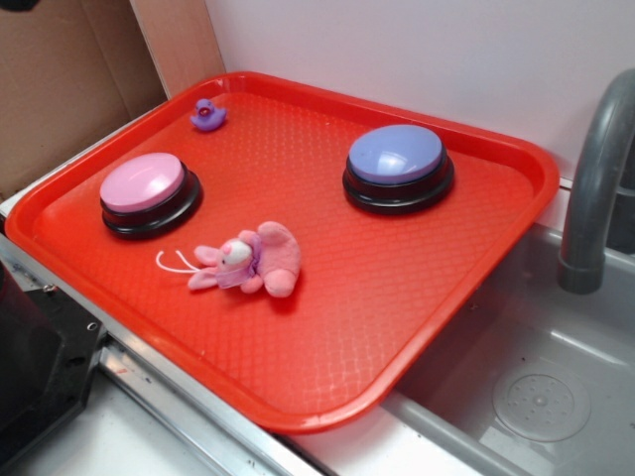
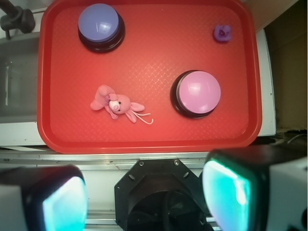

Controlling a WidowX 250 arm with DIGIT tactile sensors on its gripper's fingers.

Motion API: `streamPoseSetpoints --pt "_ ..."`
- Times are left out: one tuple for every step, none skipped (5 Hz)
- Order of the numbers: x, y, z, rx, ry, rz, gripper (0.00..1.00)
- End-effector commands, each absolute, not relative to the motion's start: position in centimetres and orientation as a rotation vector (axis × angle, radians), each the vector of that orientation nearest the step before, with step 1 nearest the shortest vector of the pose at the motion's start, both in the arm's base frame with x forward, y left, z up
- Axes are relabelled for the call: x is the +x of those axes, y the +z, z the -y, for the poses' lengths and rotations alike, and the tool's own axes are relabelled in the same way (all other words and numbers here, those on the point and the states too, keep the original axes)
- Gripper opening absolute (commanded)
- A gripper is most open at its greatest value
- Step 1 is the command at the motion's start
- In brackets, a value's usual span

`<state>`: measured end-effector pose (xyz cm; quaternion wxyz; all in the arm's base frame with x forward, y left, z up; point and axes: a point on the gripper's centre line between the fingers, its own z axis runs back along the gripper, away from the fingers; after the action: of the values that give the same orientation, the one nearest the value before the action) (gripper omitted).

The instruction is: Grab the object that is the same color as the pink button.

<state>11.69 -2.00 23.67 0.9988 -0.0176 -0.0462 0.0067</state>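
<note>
Bunny: pink plush bunny, lower-left of centre in the wrist frame, lying on the red tray; in the exterior frame it sits centre-left, toward the tray's near edge.
Match: pink button to the right of the bunny in the wrist view, apart from it, not touching; same pink as the toy, so we take the bunny as target.
Gripper: pads at the bottom corners of the wrist frame, spread wide, nothing between them; gripper sits off the tray, below its bottom rim in the picture.
Key relation: bunny lies up-frame and left of the gap between the pads; we judge the move as forward over the rim plus a shift left, then down.
Long axis: runs upper left to lower right in the wrist frame, body upper left, ears lower right; we'd judge a wrist turn helps to close across the body.
String: thin white loop trailing right of the ears, flat on the tray; could snag.
Materials: bunny soft, fuzzy, squashy, lilac scarf; tray hard plastic with fine diamond texture; buttons glossy domes on black bases.
Distractors: lavender-blue button upper left, purple duck upper right, both well apart from the bunny.
</note>
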Motion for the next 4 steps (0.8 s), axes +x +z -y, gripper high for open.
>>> streamPoseSetpoints --pt "11.7 23.7 2.0 -0.035 0.013 0.092 1.00" --pt "15.6 19.6 3.8 0.033 -0.241 0.046 1.00" --pt "17.5 17.0 4.4 0.013 -0.491 0.027 1.00" --pt "17.9 13.3 5.3 0.000 -0.741 -0.048 1.00"
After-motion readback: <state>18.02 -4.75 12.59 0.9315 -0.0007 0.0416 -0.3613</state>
